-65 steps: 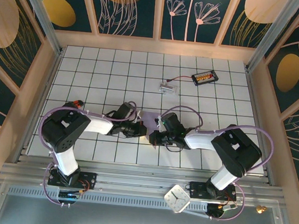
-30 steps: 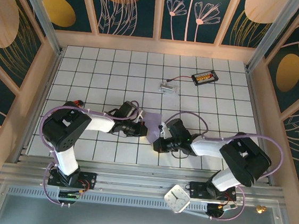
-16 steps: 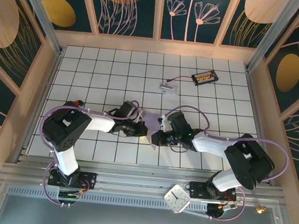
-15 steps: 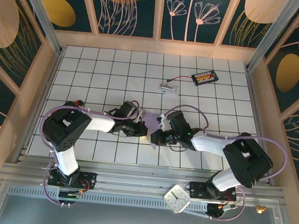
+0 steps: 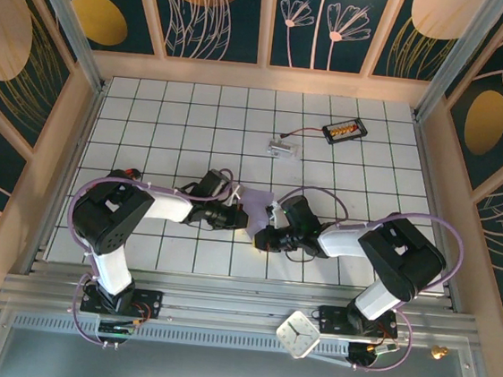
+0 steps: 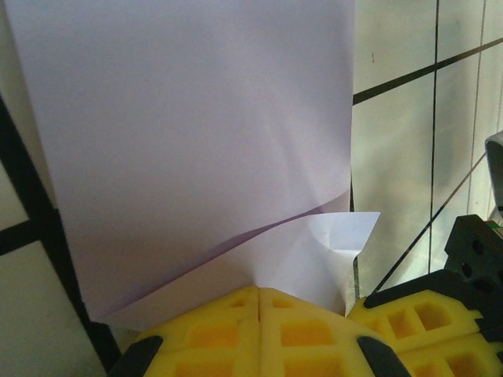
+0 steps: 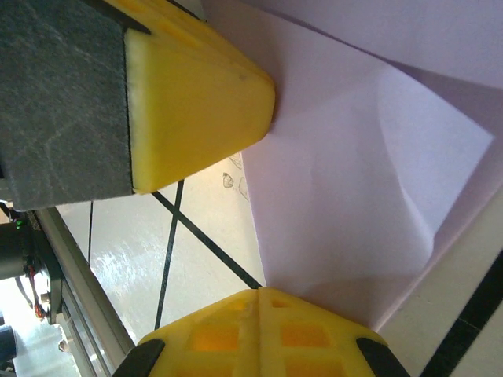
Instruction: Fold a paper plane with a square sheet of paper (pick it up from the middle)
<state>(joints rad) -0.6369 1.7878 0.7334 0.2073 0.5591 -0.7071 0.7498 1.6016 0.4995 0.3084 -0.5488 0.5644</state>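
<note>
Because the left gripper (image 6: 259, 294) and the right gripper (image 7: 258, 295) were each clamped shut on an edge of the half-creased square sheet of paper (image 5: 255, 204), between them mid-way across the tiled table (image 5: 370, 169), any diverging pull could have torn it or skewed the fold.

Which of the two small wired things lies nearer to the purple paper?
The clear plastic piece, closer to the paper than the black box farther right.

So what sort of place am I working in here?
Looks like a purpose-built robot test booth, not a home or workshop: a white gridded table boxed in by printed leaf-pattern wall panels, with a metal mounting rail along its near edge.
</note>
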